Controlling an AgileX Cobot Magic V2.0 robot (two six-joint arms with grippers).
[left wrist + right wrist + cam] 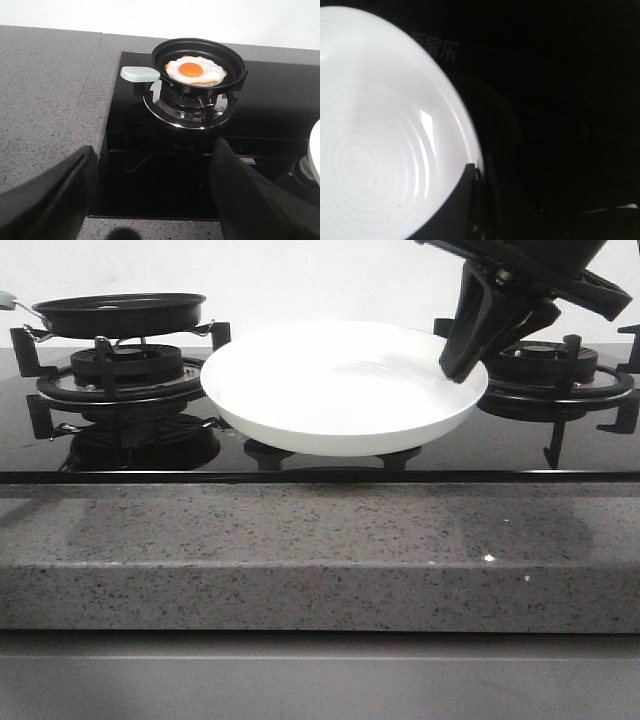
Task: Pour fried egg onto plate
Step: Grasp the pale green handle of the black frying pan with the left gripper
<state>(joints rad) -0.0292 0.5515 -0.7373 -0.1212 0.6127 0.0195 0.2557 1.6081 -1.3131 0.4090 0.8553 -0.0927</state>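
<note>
Front view: the plate (340,390) sits tilted above the black glass cooktop (300,455), its far right rim pinched by the right gripper (462,360), which is clamped on the rim; the dish shows bare white with nothing on it. The black pan (120,313) rests on the left burner (125,370), well apart from the plate's middle though the plate's left edge comes near it; the pan's contents are hidden at this angle. The grey stone counter (300,560) runs across the foreground.

Left wrist view: the fried egg (195,71) lies flat inside the pan, yolk up, so the pouring is not yet done. The pan's pale green handle (140,74) points toward the counter side, untouched. The left gripper (155,192) hangs spread wide and grasping nothing, well short of the handle.

Right wrist view: one dark finger (462,200) overlaps the plate's rim; the dish's glossy ringed surface carries no food. By the look of it, gripping the handle, lifting and tipping the pan all remain ahead
</note>
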